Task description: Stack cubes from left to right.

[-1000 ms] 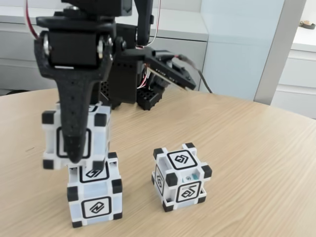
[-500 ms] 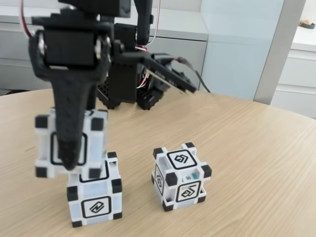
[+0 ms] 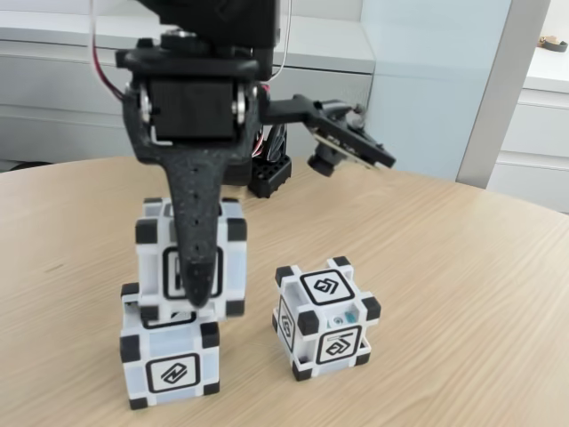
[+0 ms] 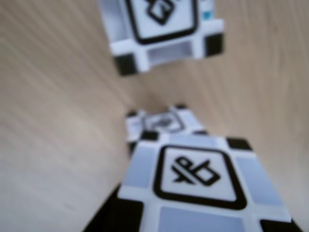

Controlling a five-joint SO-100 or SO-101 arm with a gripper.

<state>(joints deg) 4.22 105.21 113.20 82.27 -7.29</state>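
In the fixed view's lower left, the black end effector (image 3: pixel 197 298) grips a white plastic cube with black corner blocks (image 3: pixel 233 253) just over a matching second cube (image 3: pixel 171 367) on the light wooden surface (image 3: pixel 462 302). A third cube (image 3: pixel 325 318) stands right of centre.

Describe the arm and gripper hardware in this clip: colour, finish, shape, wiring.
In the fixed view the arm is all black plastic with a boxy servo housing. The gripper has a long, tapering finger with a grainy, printed-looking texture. Thin red and white wires run along the upper links. A black camera module sticks out on a side bracket. I see no readable markings.
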